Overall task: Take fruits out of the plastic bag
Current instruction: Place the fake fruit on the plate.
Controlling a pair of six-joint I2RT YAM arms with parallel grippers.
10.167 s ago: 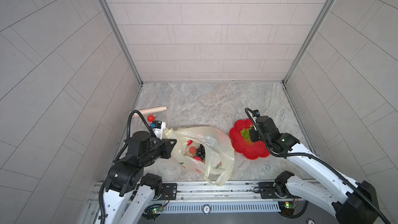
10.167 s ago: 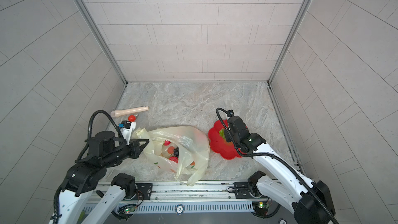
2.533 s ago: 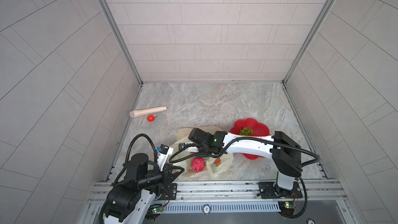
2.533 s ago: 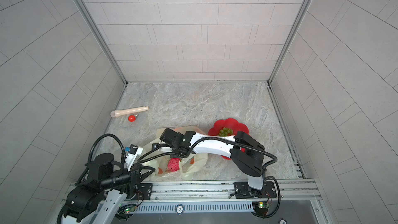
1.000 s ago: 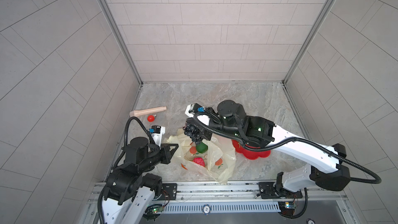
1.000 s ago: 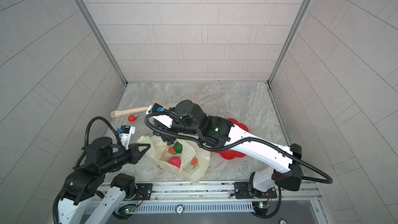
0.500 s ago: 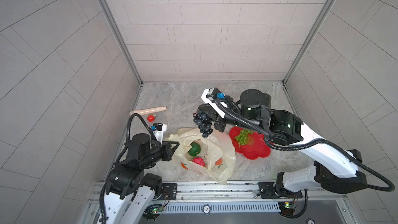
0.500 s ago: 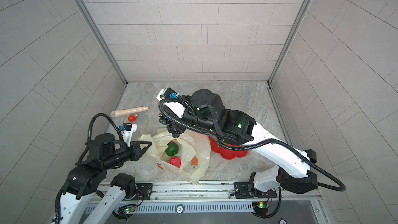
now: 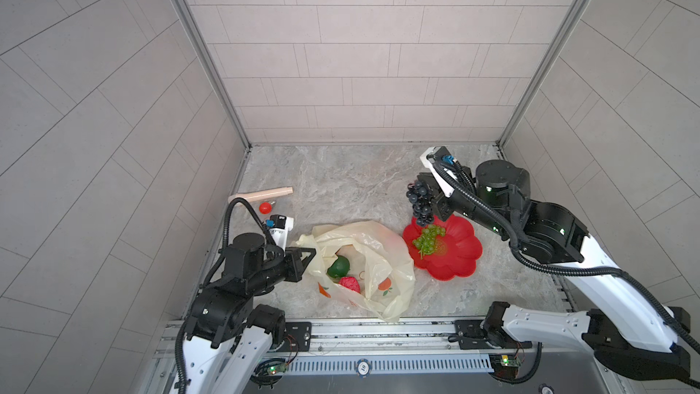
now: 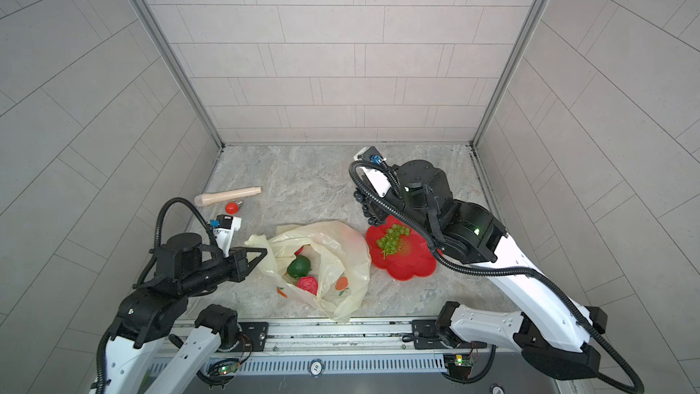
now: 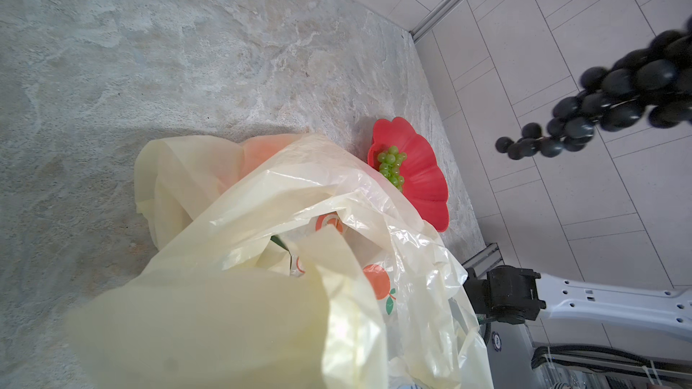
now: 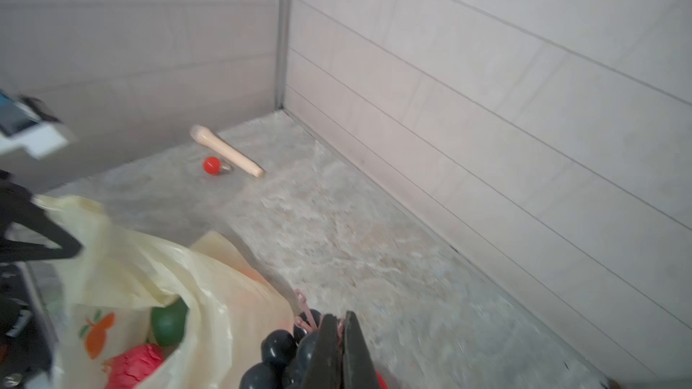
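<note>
On the plate (image 9: 460,259) lie green grapes (image 9: 428,238); your right hand (image 12: 339,325) grips dark grapes (image 9: 420,204), left hand (image 9: 308,255) pinches the bag (image 9: 382,255); green fruit (image 9: 338,267), pink fruit (image 9: 350,284) wait inside.

Robot lab cell: tiled walls (image 9: 360,70), L arm (image 9: 217,303), R arm (image 9: 606,289) on alu rail (image 9: 378,331)

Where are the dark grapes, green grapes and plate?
dark grapes (image 9: 421,202): in a top view, bunch middle.
green grapes (image 9: 428,241): in a top view, bunch middle.
plate (image 9: 464,265): in a top view, bare part.
</note>
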